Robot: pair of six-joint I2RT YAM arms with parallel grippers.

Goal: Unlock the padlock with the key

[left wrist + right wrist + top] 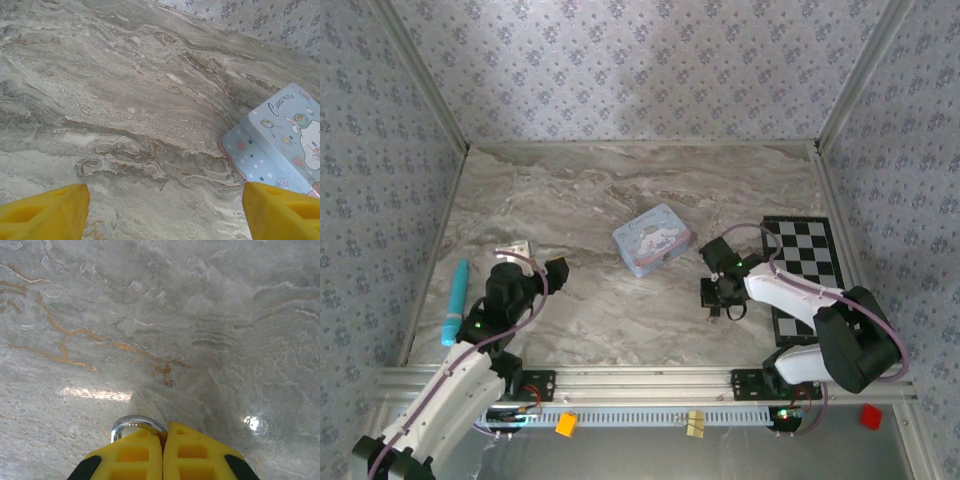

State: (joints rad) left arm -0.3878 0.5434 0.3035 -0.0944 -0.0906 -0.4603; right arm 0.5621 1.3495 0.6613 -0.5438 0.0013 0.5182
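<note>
At the far left of the grey-veined marble-patterned tabletop (620, 180), a slim turquoise plastic stick (454, 300) is seen lying beside the wall. Just to its right the left gripper (165, 194) is held over bare stone, its yellow fingers (50, 210) spread wide apart with nothing between them. Further right, near the middle, a light-blue rectangular tin with a cartoon picture (651, 238) is laid flat at a slant, lid up. To the right of the tin and nearer the front edge, the right gripper (164, 432) is pointed down at the surface, its yellow fingers pressed together. At their tips the padlock (136, 418) is found. Only a thin, bright silvery shackle loop is shown, arched and glinting, the body being hidden beneath the fingers. Whether it is actually pinched cannot be told. At the far right a black-and-white chequered board (805, 255) is laid flat
</note>
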